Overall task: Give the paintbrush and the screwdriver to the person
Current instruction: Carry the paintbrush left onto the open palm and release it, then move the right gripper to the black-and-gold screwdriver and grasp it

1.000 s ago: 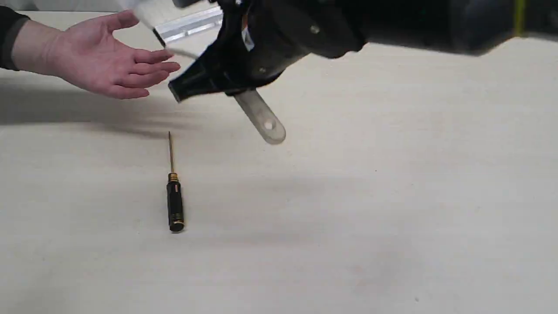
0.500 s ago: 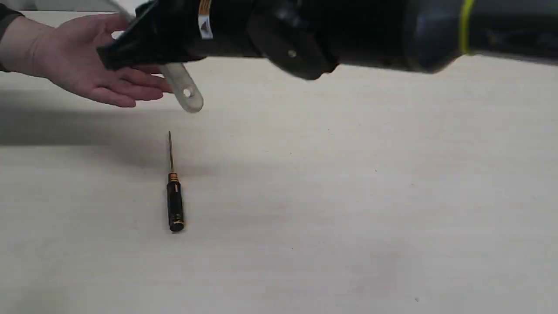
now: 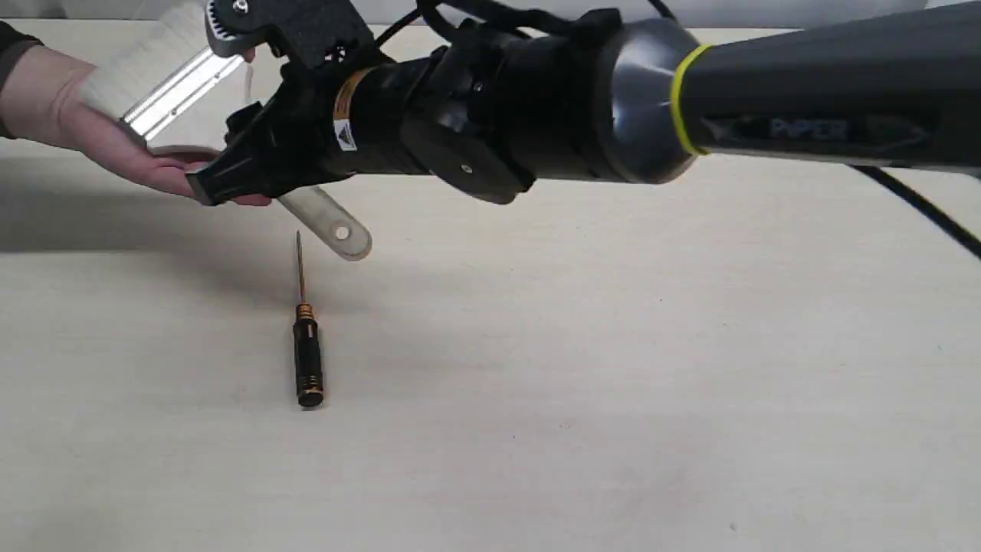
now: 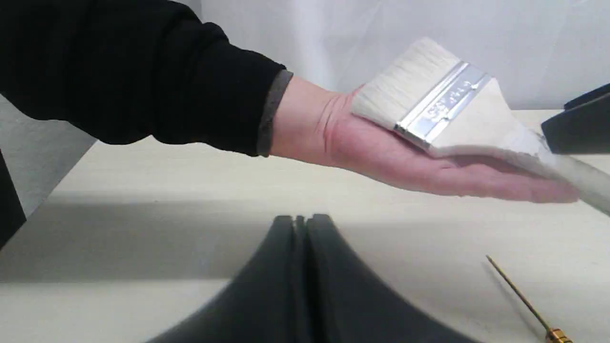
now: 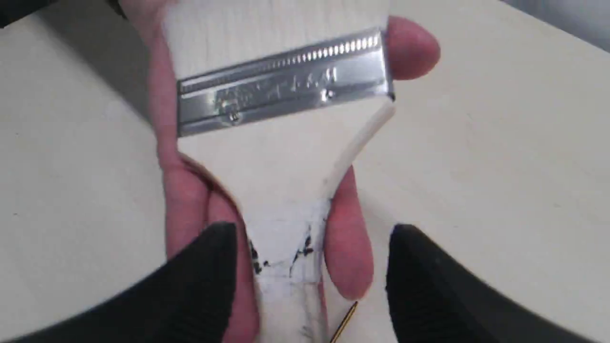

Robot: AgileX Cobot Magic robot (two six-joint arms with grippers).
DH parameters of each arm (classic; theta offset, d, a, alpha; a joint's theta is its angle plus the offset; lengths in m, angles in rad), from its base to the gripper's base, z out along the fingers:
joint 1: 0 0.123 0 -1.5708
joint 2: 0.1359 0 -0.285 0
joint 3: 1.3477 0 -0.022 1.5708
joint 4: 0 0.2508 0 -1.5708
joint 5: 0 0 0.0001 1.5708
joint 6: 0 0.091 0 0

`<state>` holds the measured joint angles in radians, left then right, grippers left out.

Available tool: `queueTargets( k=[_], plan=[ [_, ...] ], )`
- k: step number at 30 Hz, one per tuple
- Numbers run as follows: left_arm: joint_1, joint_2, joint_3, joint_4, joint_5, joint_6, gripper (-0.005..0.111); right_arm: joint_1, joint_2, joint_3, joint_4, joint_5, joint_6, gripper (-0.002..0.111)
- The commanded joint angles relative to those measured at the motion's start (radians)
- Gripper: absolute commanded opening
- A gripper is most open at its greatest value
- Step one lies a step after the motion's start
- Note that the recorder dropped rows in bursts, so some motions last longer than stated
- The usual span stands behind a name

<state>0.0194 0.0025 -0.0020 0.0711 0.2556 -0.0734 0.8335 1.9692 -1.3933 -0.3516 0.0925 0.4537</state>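
My R gripper [image 5: 312,231], spread wide, straddles wide pale-bristled wooden paintbrush [image 5: 286,157] w/o pinching; brush rests on person's light-skinned palm [image 5: 176,190].

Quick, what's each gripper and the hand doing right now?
Left gripper: shut, empty.
Right gripper: open, fingers either side of the paintbrush handle.
Person's hand: open, palm up, paintbrush lying on it.
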Motion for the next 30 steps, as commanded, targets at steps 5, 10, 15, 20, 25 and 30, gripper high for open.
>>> queueTargets(
  k=[5, 10, 15, 20, 25, 30],
  plan=[
    [-0.008, -0.002, 0.002, 0.000, -0.006, -0.002, 0.000, 0.081, -0.234, -0.012, -0.002, 0.224, -0.005, 0.052],
    [-0.008, -0.002, 0.002, 0.000, -0.006, -0.002, 0.000, 0.112, -0.286, -0.117, 0.005, 0.624, -0.005, 0.052],
    [-0.008, -0.002, 0.002, 0.000, -0.006, -0.002, 0.000, 0.112, -0.269, -0.150, 0.060, 0.756, -0.005, 0.052],
    [-0.008, -0.002, 0.002, -0.004, -0.004, -0.002, 0.000, 0.112, -0.198, -0.150, 0.104, 0.688, -0.005, 0.052],
    [-0.008, -0.002, 0.002, -0.004, -0.004, -0.002, 0.000, 0.112, -0.068, -0.150, 0.104, 0.640, -0.009, 0.052],
    [-0.008, -0.002, 0.002, -0.004, -0.004, -0.002, 0.000, 0.112, 0.069, -0.166, 0.152, 0.599, -0.057, 0.052]
  ],
)
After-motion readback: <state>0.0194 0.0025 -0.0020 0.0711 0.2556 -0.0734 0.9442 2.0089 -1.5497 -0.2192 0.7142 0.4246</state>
